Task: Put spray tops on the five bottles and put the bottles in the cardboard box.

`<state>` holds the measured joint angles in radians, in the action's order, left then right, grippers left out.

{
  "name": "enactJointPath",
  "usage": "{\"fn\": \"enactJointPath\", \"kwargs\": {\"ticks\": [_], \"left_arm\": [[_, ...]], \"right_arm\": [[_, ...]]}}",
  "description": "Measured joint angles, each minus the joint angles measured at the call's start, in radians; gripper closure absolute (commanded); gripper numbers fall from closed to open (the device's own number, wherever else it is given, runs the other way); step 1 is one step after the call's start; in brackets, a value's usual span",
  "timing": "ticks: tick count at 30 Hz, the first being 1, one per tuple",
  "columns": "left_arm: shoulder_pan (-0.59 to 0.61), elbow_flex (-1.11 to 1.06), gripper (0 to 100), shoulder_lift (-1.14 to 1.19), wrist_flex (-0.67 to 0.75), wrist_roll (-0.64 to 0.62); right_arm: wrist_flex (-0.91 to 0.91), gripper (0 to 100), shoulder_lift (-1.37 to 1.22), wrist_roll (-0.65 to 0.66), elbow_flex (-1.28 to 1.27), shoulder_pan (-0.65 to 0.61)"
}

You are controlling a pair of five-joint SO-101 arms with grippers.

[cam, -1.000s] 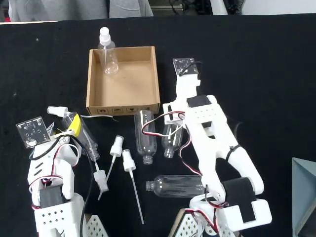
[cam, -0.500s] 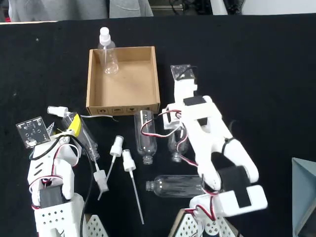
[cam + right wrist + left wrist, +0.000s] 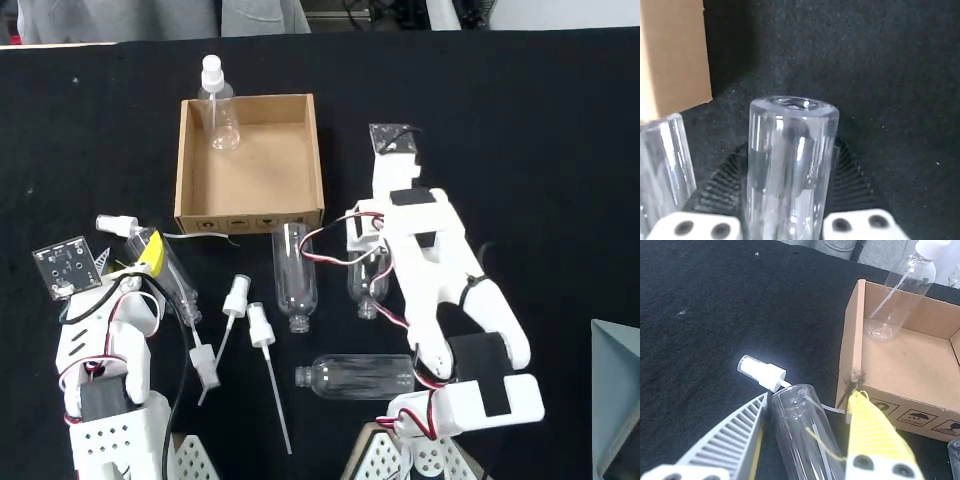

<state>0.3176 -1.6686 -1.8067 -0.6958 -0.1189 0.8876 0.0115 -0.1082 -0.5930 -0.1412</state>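
My left gripper (image 3: pixel 809 399) is part open above a clear bottle (image 3: pixel 805 440) that carries a white spray top (image 3: pixel 761 373); it lies low beside the near left corner of the cardboard box (image 3: pixel 250 212). My right gripper (image 3: pixel 790 150) is shut on an uncapped clear bottle (image 3: pixel 790 165), held to the right of the box's front (image 3: pixel 368 280). Two more uncapped bottles lie on the table, one (image 3: pixel 295 272) just in front of the box and one (image 3: pixel 358 375) nearer the arm bases. A capped bottle (image 3: pixel 218 105) leans inside the box at its far left.
Three loose spray tops with long tubes lie between the arms (image 3: pixel 233 300), (image 3: pixel 262 335), (image 3: pixel 205 365). The black tabletop (image 3: pixel 520 130) stretches right of the box. A grey object (image 3: pixel 615 390) stands at the right edge.
The right arm has closed its gripper on its bottle. The left arm and the bottle below it have not moved.
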Motion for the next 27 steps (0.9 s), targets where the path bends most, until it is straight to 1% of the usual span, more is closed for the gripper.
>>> {"fn": "enactJointPath", "kwargs": {"ticks": [3, 5, 12, 27], "left_arm": [[0.0, 0.0, 77, 0.0, 0.0, 0.0], [0.0, 0.0, 77, 0.0, 0.0, 0.0], [0.0, 0.0, 77, 0.0, 0.0, 0.0], [0.0, 0.0, 77, 0.0, 0.0, 0.0]], "right_arm": [[0.0, 98.1, 0.0, 0.0, 0.0, 0.009], [0.003, 98.1, 0.0, 0.0, 0.0, 0.041], [0.107, 98.1, 0.0, -0.005, 0.034, 0.12], [0.123, 98.8, 0.0, -0.316, 0.035, 0.143]]}}
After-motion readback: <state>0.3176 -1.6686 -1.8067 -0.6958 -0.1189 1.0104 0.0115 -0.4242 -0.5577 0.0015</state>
